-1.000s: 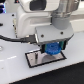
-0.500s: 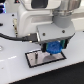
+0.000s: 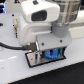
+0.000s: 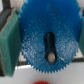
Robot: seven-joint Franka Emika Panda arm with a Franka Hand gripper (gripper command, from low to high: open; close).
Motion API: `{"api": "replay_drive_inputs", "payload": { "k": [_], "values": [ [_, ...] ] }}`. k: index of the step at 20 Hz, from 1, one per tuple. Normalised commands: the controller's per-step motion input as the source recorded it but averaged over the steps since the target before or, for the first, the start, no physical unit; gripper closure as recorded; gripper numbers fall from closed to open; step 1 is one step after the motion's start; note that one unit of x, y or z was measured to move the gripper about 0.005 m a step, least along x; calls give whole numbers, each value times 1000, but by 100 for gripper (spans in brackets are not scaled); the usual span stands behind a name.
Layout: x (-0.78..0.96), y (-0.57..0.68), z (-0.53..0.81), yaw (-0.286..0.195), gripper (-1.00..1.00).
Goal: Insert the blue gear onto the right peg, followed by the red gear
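Change: since a second ago we see the arm lower, carrying the blue gear (image 3: 51, 54) down toward the dark base plate (image 3: 34, 60).
Left side of the exterior view: white desk (image 3: 12, 70), crossed by a black cable; the plate's near corner lies toward the desk's front edge.
Jaws: gripper (image 3: 51, 50) is closed on the blue gear, which fills the wrist view (image 4: 48, 41) between the pads; one green pad (image 4: 8, 40) presses its rim.
Blue gear: held just above the plate, the dark peg standing up through its round centre hole (image 4: 49, 47).
Red gear: a sliver of the red gear (image 4: 42, 81) shows in the wrist view, beyond the blue one, apart from it.
Handling: we judge the gear light, stiff, hard plastic; toothed rim gives grip, so holding across the rim suits it.
Right side: the white desk shows beside the arm.
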Motion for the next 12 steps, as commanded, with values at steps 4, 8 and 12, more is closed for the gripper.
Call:
{"api": "replay_drive_inputs", "payload": {
  "k": [4,8,12],
  "values": [
    [6,44,-5,0,-100],
    [-103,141,403,0,-100],
    [-206,85,466,0,-100]
  ]
}}
